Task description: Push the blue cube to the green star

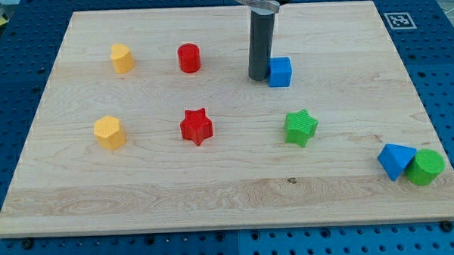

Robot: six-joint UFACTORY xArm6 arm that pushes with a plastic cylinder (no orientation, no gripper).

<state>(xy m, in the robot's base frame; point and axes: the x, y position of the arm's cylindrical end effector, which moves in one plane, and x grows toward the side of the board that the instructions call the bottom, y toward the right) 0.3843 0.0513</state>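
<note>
Board: a pale wooden board (229,195) lying on a blue perforated table (13,59), with 8 small blocks spread over it.
Rod: the straight dark rod (260,43) comes down from the far edge; my tip (260,79) rests on the wood just left of the blue cube, touching it or very nearly so.
Tool state: there is nothing to spread or press together, only a plain rod end, and it pinches nothing.
Blue cube: the small blue plastic cube (280,72) sits far of centre, slightly right.
Green star: the green plastic star (301,128) lies nearer and a little to the right of the cube, apart from it with bare wood between.
Progress: I judge the push barely begun; the cube has yet to reach the star.
Left to do: the cube must travel nearer and slightly right, so my tip likely needs to work round to its far side.
Other blocks: 2 yellow blocks (121,58) (109,132) at left, a red cylinder (189,58), a red star (196,126), and a blue wedge (395,160) touching a green cylinder (425,167) at near right.
</note>
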